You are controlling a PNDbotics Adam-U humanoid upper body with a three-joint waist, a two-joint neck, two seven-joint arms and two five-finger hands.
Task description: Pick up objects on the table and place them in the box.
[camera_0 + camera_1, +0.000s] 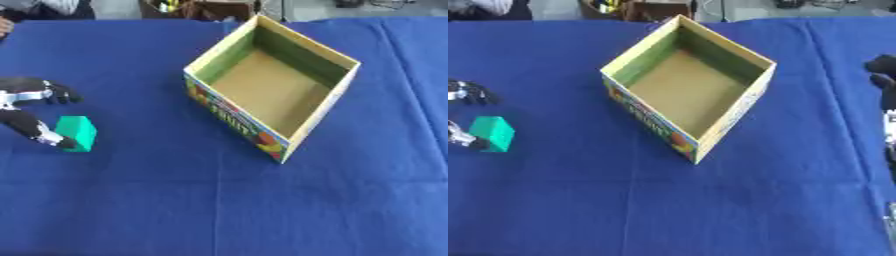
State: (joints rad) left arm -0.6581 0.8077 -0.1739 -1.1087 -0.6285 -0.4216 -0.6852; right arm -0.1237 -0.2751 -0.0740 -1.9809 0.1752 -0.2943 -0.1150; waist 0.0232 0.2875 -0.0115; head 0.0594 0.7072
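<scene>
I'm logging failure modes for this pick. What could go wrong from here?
The left hand sits at the green block with only a fingertip at its near corner and the other fingers apart from it, so closing may push or tip it. The box lies well off to the right, with tall walls the block must clear.

Green block (77,131) on blue cloth; open box (308,120) empty.
</scene>
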